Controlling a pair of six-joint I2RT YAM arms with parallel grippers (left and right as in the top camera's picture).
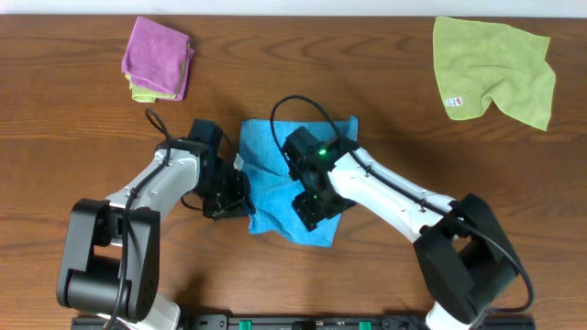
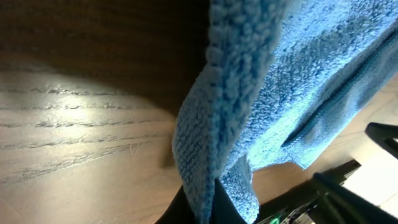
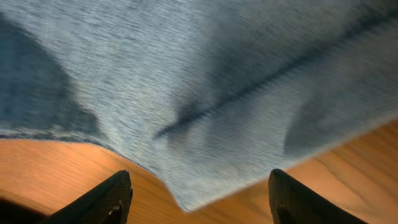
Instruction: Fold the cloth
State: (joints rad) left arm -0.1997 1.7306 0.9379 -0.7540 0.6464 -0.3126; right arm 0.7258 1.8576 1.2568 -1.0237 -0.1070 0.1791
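The first fold is starting: the left end effector (image 1: pixel 231 194) is pinching the cloth (image 1: pixel 266 151) at its left edge, and the right end effector (image 1: pixel 310 207) is hovering open above it. Next, that edge likely needs carrying toward frame right.

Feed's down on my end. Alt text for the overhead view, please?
A rumpled blue cloth lies centred on the wooden table, the left end effector at its left edge and the right end effector over its lower right. A folded purple cloth sits top left, a yellow-green cloth top right.
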